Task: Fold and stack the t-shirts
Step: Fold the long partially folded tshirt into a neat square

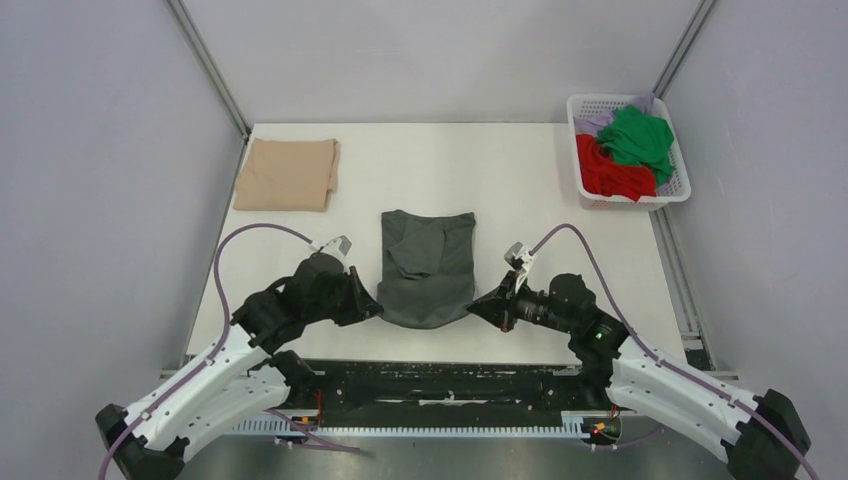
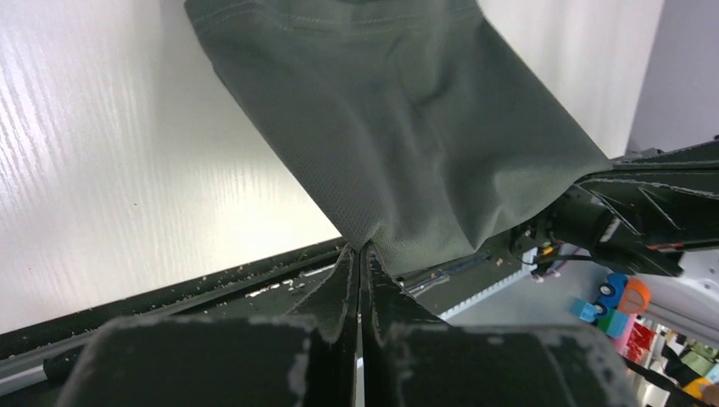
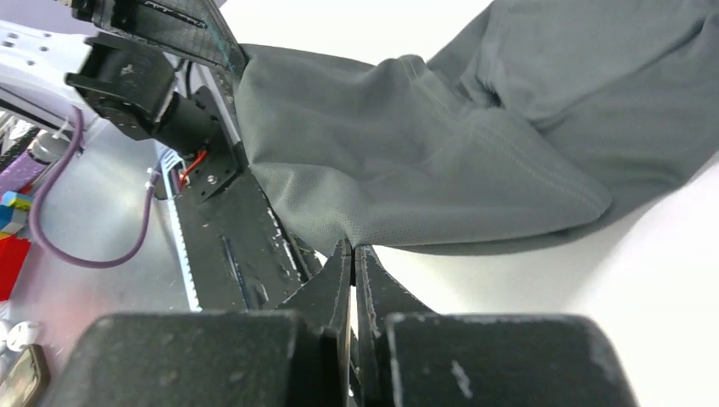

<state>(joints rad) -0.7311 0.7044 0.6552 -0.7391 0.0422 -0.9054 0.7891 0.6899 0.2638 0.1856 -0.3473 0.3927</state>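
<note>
Pinching near hem corners of grey t-shirt (image 1: 428,268), centre-front of table (image 1: 520,170), left gripper (image 2: 358,254) and right gripper (image 3: 353,253) each clamped on cloth; could slip from shallow tip bite, or fold skewed if arms travel unevenly.

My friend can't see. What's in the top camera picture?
The left tool and right tool pinch the near corners of a grey t-shirt on a white table. A folded tan shirt lies far left, a basket of clothes far right.
</note>
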